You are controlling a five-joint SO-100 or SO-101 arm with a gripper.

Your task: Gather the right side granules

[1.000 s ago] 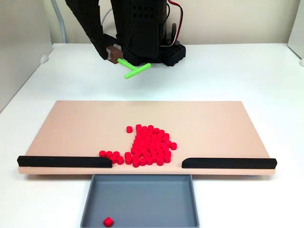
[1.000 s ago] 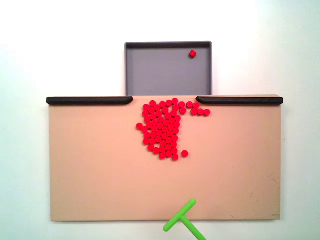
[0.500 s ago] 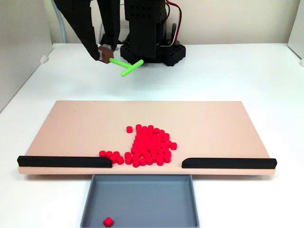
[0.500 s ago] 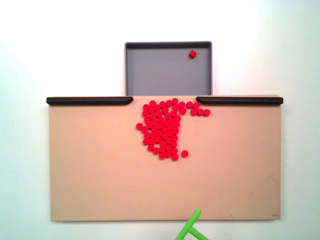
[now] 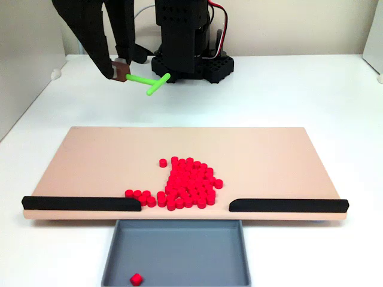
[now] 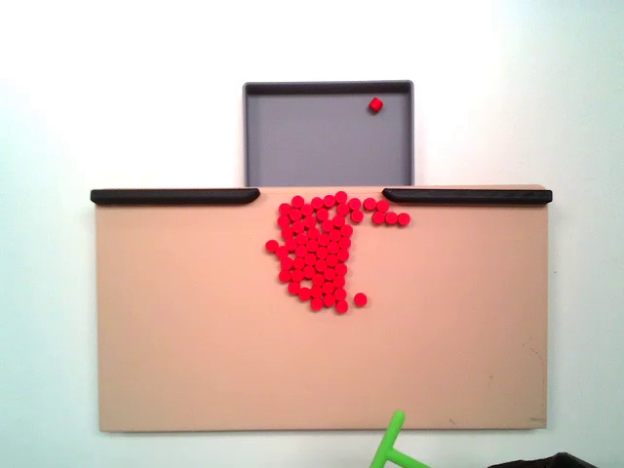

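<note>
The granules (image 5: 187,184) sit in one packed red cluster on the tan board (image 5: 90,155), hard against the gap between the two black rails (image 5: 81,203), right above the grey tray (image 5: 179,251). A short row trails off toward the left rail in the front fixed view; a single one sits just off the cluster's far edge. One stray granule (image 5: 136,278) lies in the tray already. All alike, small bright red cylinders, upright and touching.

The gripper (image 5: 122,73) hangs well apart from them, off the board's far edge over the white surface (image 5: 311,95), so the cluster lies forward of it and below. Jaws clamped on the green T-stick (image 5: 148,81), crossbar end pointing out toward the board. In the top-down fixed view the stick's crossbar end and a bit of the black gripper poke in.
</note>
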